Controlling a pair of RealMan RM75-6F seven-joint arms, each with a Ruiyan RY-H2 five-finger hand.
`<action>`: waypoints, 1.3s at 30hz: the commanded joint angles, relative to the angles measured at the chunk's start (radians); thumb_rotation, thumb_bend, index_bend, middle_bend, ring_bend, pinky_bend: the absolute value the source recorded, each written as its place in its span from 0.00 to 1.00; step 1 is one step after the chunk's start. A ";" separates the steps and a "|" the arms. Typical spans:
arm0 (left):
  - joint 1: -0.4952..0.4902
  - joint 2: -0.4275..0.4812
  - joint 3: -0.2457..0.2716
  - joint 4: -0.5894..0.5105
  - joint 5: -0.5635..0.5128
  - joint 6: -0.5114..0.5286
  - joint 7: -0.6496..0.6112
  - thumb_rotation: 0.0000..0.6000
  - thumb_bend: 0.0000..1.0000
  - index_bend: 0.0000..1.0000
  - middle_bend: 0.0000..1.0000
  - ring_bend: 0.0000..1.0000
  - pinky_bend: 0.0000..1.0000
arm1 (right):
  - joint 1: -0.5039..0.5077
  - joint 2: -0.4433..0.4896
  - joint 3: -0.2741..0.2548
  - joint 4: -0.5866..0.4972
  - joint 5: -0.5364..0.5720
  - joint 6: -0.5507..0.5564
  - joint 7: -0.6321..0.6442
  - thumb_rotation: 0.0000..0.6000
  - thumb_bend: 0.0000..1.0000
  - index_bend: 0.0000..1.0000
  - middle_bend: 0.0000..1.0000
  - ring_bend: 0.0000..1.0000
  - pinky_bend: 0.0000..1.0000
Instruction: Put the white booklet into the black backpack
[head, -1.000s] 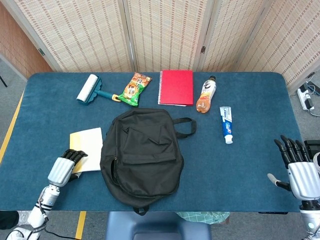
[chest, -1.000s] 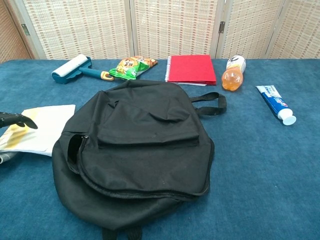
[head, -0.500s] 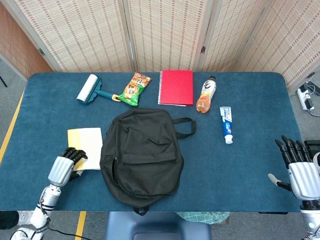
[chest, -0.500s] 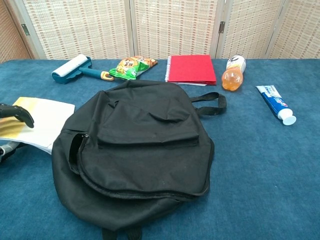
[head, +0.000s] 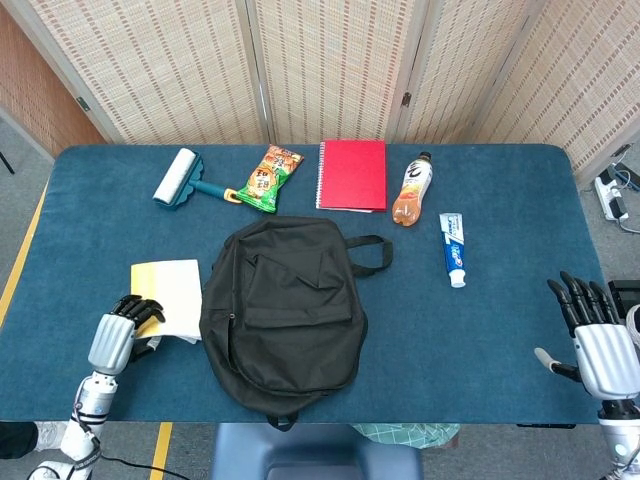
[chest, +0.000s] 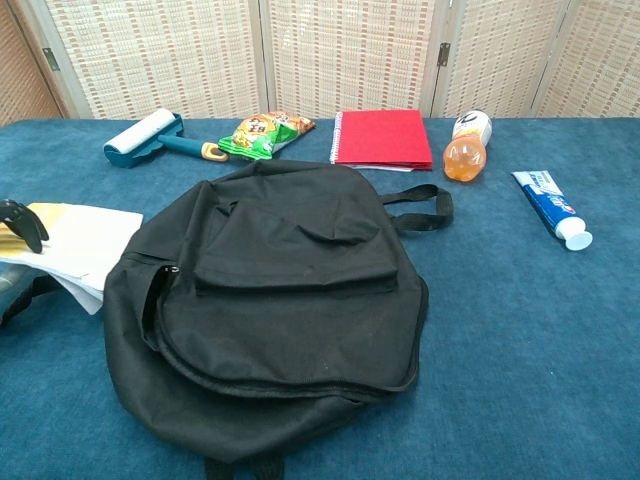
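Observation:
The white booklet (head: 170, 287) (chest: 78, 243) with a yellowish corner lies just left of the black backpack (head: 285, 308) (chest: 280, 300), its near edge raised off the cloth. My left hand (head: 118, 334) grips the booklet's near-left corner, and its dark fingertips (chest: 20, 217) curl over the top of the cover at the chest view's left edge. The backpack lies flat mid-table with its side zip (chest: 150, 300) facing the booklet. My right hand (head: 598, 335) hovers at the table's near-right edge with fingers spread and nothing in it.
Along the far side lie a lint roller (head: 180, 180), a green snack bag (head: 268, 177), a red spiral notebook (head: 352, 174), an orange drink bottle (head: 412, 188) and a toothpaste tube (head: 452, 248). The backpack strap (head: 372, 254) loops toward the right.
My left hand has risen, lifting the booklet's near edge. The right hand has stayed still.

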 joint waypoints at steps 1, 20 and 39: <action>0.006 -0.007 -0.006 0.013 -0.007 0.012 -0.014 1.00 0.50 0.61 0.47 0.43 0.31 | 0.002 0.000 0.000 -0.002 -0.001 -0.002 -0.002 1.00 0.00 0.00 0.05 0.04 0.00; -0.009 0.062 -0.075 0.000 -0.049 0.203 -0.024 1.00 0.50 0.67 0.52 0.46 0.32 | 0.118 -0.001 -0.064 -0.089 -0.182 -0.147 -0.063 1.00 0.09 0.12 0.13 0.10 0.03; -0.018 0.144 -0.104 -0.131 -0.039 0.362 0.036 1.00 0.50 0.67 0.52 0.46 0.32 | 0.427 -0.245 -0.036 -0.172 -0.089 -0.635 -0.132 1.00 0.11 0.31 0.22 0.18 0.15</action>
